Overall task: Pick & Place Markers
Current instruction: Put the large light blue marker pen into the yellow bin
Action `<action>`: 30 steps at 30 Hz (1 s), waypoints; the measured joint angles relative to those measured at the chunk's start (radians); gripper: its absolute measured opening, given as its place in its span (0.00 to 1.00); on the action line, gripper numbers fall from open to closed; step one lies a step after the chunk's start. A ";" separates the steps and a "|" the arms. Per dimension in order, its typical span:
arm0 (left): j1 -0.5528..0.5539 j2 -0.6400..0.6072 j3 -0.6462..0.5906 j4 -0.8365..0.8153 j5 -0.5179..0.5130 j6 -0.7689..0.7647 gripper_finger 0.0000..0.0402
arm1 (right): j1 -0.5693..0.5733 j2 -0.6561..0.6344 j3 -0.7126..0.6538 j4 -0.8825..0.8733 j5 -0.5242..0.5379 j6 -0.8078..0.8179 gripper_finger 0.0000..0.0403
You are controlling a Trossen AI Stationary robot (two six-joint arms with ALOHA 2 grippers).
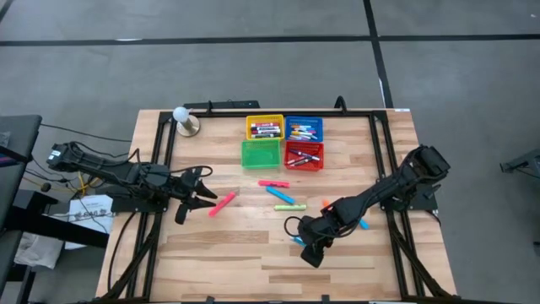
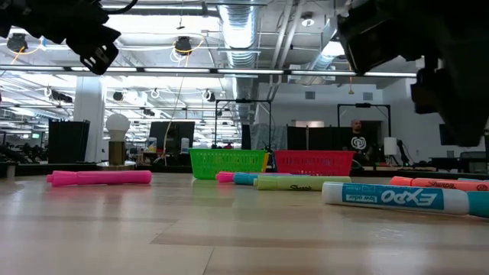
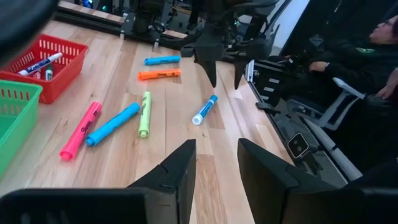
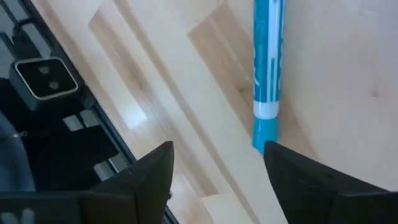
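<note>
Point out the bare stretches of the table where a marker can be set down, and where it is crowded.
Free: the near strip of the table in front of both grippers, and the far right corner beside the red basket. Crowded: the middle, where loose markers lie between the left gripper and the right gripper, and the baskets' own block.

High cam looks straight down on the table (image 1: 253, 253); low cam sits at tabletop lvl; wrist cams up close. High + low share the green basket (image 1: 260, 154).

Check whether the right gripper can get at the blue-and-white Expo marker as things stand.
Probably yes: the right gripper hangs open right over the blue-and-white Expo marker, which lies alone on bare wood, with nothing between the fingers and it.
</note>
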 joint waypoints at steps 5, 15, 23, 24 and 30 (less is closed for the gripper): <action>0.000 0.000 0.000 0.002 0.004 0.016 0.29 | -0.006 0.001 0.001 -0.003 0.027 0.000 0.61; 0.000 0.000 0.000 0.005 0.006 0.018 0.29 | -0.008 0.084 0.000 0.011 0.021 0.001 0.61; 0.000 0.000 0.000 0.008 0.006 0.018 0.29 | -0.021 0.171 0.006 -0.010 0.016 0.060 0.61; 0.000 0.000 0.000 0.008 0.006 0.018 0.29 | -0.021 0.178 0.007 -0.013 0.019 0.070 0.61; 0.000 0.000 0.001 0.008 0.006 0.018 0.29 | -0.020 0.196 0.010 -0.033 0.033 0.100 0.58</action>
